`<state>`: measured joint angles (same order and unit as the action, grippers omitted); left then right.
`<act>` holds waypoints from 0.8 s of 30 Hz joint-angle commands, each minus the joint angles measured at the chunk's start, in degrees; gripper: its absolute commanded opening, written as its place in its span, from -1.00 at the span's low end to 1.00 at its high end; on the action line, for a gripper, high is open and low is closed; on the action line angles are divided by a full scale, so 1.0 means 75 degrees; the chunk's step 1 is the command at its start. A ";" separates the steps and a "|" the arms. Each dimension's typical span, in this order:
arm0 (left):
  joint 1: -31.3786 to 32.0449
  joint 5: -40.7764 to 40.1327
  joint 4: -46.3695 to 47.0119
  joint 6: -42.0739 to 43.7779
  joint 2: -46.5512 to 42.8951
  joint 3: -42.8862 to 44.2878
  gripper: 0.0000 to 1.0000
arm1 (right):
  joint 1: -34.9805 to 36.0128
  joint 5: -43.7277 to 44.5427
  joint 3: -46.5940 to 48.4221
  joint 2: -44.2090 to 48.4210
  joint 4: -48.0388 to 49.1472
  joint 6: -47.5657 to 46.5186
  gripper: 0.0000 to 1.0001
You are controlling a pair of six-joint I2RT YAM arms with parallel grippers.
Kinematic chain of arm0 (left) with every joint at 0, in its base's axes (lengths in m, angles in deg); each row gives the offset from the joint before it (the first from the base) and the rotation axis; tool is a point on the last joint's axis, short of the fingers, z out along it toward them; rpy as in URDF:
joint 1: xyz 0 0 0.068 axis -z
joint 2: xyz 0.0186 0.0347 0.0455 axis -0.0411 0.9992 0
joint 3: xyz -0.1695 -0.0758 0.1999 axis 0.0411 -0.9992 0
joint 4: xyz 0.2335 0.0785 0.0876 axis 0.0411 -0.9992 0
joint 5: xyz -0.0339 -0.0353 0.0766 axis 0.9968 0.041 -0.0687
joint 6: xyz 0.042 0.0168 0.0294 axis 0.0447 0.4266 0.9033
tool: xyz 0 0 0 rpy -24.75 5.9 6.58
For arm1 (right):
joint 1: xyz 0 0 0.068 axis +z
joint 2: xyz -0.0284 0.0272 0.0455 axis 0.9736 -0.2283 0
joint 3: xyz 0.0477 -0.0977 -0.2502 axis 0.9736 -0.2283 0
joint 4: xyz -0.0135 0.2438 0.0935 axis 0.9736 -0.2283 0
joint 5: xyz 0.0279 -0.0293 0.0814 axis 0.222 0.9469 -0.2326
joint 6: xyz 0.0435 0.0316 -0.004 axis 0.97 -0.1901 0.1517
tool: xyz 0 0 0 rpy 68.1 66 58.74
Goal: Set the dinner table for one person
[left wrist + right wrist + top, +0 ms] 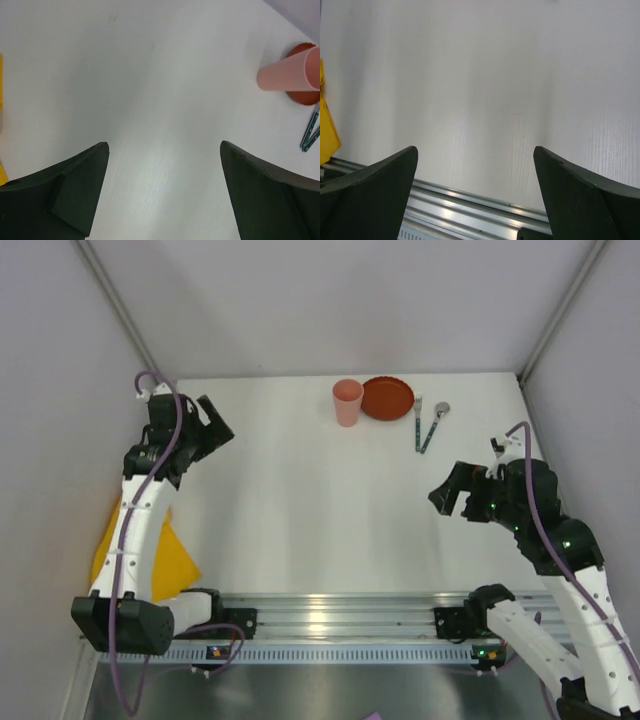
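Note:
The dinner table is a large white top with a silver rail along its near edge. At its far edge stand a pink cup and a red plate, with two green-handled utensils to their right. My left gripper is open and empty at the far left, above the table. In the left wrist view the gripper looks over bare table toward the cup, plate and utensils. My right gripper is open and empty at the right; its wrist view shows bare table.
A yellow cloth mat hangs at the table's left near corner, partly under the left arm; its edge shows in the right wrist view. The silver rail runs along the near edge. Grey walls enclose the table on three sides.

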<state>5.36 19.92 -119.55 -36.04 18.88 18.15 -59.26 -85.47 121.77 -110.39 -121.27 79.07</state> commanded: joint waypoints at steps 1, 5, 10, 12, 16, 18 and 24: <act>-0.0236 0.0634 -0.1048 -0.0670 0.0318 -0.0048 0.91 | 0.0146 -0.0110 0.0011 0.0395 0.0091 0.0095 1.00; -0.0295 -0.1164 -0.2085 -0.1155 0.0565 -0.0388 0.95 | 0.0134 -0.0122 0.0174 0.0642 -0.0401 -0.0021 1.00; -0.0342 -0.2518 -0.3052 -0.1556 0.0707 -0.1043 0.95 | 0.0134 0.0042 0.0537 0.0923 -0.1069 -0.0220 0.99; -0.0609 -0.2449 -0.2666 -0.1451 0.0543 -0.1676 0.96 | 0.0180 0.0066 0.0619 0.0970 -0.1175 -0.0245 1.00; -0.1383 -0.2027 -0.1961 -0.1112 0.0540 -0.2602 0.95 | 0.0251 0.0054 0.1157 0.0771 -0.1573 -0.0291 0.99; -0.1759 -0.1968 -0.1832 -0.1017 0.0740 -0.2861 0.94 | 0.0263 0.0089 0.1299 0.0631 -0.1656 -0.0315 0.99; -0.2602 -0.1453 -0.1164 -0.0736 0.1244 -0.2931 0.94 | 0.0251 0.0101 0.1370 0.0315 -0.1750 -0.0327 1.00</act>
<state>-11.21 6.98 -133.19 -43.50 27.27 -3.14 -58.08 -85.30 130.67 -106.06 -132.88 77.43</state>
